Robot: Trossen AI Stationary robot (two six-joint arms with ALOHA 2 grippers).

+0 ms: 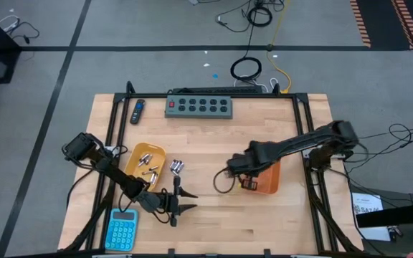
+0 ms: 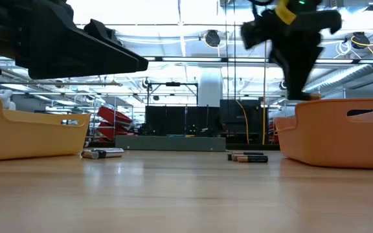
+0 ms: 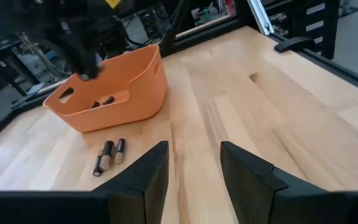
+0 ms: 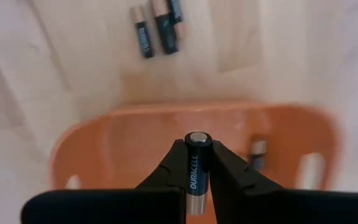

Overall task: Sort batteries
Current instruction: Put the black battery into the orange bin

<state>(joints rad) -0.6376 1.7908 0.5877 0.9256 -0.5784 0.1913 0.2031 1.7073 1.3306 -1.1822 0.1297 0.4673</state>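
Your wooden counter (image 1: 214,222) carried everything, with a power strip (image 1: 198,107) along its far edge. On your right side sat the orange bin (image 1: 269,180); on your left sat the yellow tray (image 1: 140,153) holding silvery batteries (image 1: 148,165), and nearer you lay a blue calculator (image 1: 122,229). Your right end effector (image 4: 197,163) hung over the orange bin, its fingers pinched on a black battery (image 4: 197,173) standing on end. Two dark batteries (image 4: 258,154) lay in the bin below it. Your left end effector (image 3: 190,167) hovered low over bare counter near the calculator, fingers parted and holding nothing. Three dark batteries (image 4: 157,26) lay together on the counter just beside the bin, and a few silvery batteries (image 1: 176,166) lay beside the tray.
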